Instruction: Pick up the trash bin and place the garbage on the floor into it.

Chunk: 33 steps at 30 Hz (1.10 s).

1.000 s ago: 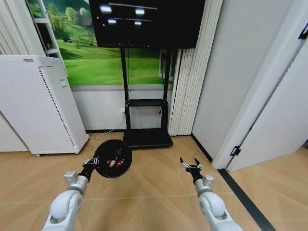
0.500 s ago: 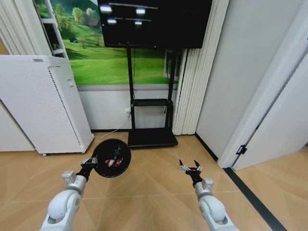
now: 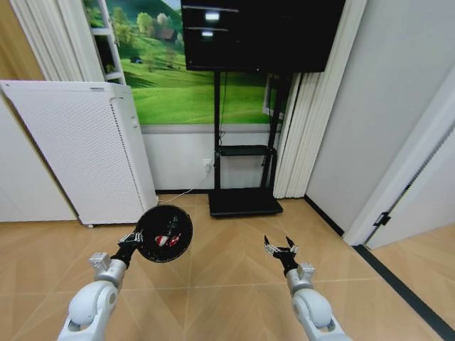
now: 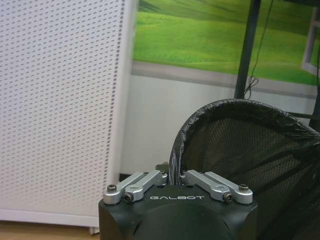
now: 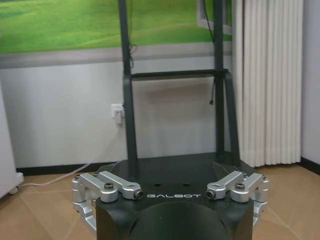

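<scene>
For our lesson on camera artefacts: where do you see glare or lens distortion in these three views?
Head view: ceiling lights glare on the dark screen, and the door frame and white cabinet lean from wide-angle distortion. Left wrist view: the trash bin rim gleams slightly. Right wrist view: even light, no glare.

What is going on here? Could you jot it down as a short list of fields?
left gripper: shut on the rim of the trash bin, held up off the floor
bin contents: garbage, red and white pieces inside
right gripper: open, empty, held over the wooden floor
ahead: black TV stand against the wall, white perforated cabinet to the left
</scene>
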{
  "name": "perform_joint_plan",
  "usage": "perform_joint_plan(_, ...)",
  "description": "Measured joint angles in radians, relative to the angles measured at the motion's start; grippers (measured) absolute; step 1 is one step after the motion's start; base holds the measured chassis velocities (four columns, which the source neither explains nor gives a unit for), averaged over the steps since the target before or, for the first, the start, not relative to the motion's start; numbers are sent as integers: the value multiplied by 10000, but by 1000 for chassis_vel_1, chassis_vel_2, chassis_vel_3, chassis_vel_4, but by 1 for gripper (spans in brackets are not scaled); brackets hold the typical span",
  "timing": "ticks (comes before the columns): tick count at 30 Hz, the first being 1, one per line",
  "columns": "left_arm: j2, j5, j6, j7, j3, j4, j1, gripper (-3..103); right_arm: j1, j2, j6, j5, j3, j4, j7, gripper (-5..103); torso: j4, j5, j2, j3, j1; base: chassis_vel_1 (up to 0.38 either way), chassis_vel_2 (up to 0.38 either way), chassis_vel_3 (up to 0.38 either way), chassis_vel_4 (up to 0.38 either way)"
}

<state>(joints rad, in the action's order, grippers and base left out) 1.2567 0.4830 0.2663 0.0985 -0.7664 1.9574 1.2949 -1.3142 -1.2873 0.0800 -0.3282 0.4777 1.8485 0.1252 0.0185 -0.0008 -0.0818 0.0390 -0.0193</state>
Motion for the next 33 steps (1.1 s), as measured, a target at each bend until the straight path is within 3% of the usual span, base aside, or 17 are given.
perform_joint_plan(7,11,5,-10,32,-37,-37,38,3,-29,-41,-133,88,7,-61,-138,100,2,6,0,0,0,275,257,-292,-243)
perform_joint_plan(11,18,20,-23,63,-74,-65,40,3,-48,-89,-175,148,7,-73,-139,100,-4,8,1,2,-1,62,51,3,-65)
perform_joint_plan(17,225,-12,-40,69,-23,-49,163,3,-78,-126,-234,191,0,-83,-138,100,9,9,0,1,-1,-74,-44,55,34)
perform_joint_plan(21,503,-126,-69,-22,16,74,398,3,-84,-138,-259,192,-9,-80,-139,100,6,10,0,1,-1,-20,-34,5,5)
perform_joint_plan(25,1210,-584,-245,-205,-304,211,973,3,-115,-124,-267,180,-14,-82,-157,100,-2,9,0,0,-1,0,0,0,0)
perform_joint_plan(33,1965,-403,-64,-797,-1004,125,1500,3,-81,-59,-263,107,-24,-81,-165,100,1,9,0,0,-1,0,0,0,0)
